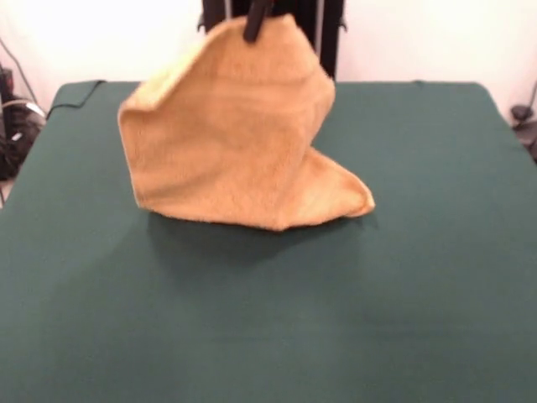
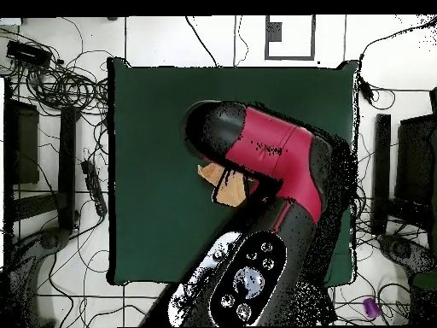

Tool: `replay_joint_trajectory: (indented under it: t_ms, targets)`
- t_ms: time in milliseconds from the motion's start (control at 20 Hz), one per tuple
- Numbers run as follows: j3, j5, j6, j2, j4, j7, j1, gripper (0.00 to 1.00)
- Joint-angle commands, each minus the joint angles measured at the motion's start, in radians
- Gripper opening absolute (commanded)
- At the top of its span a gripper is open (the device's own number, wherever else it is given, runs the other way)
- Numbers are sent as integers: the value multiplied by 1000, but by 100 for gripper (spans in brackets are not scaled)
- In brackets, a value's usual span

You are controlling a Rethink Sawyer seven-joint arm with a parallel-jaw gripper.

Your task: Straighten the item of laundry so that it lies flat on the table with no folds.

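Orange-tan terry-cloth towel (image 1: 239,143) hangs pinched at top edge, lower part resting crumpled on dark green cloth desk (image 1: 268,319), mid-desk, toward robot side. Black hand (image 1: 254,25) clenched on towel's top. I judge cloth light, limp, non-slip; drapes, won't hold shape. Better grip: free corner at lower right, then drag outward. Overhead: arm hides most of towel.

You have bare table (image 1: 252,336) on every side; only the raised towel (image 1: 235,143) stands mid-table in your way.
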Motion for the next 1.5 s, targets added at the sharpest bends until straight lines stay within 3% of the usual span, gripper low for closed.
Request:
replay_joint_trajectory:
  t_ms: [50,500,1050,1500]
  targets:
    - [22,-73,234,-167,155,-58,32,0]
    - [43,-178,343,-338,206,-139,8,0]
    - [126,-246,253,-398,268,-190,-52,0]
    - [215,-355,120,-465,297,-431,-204,0]
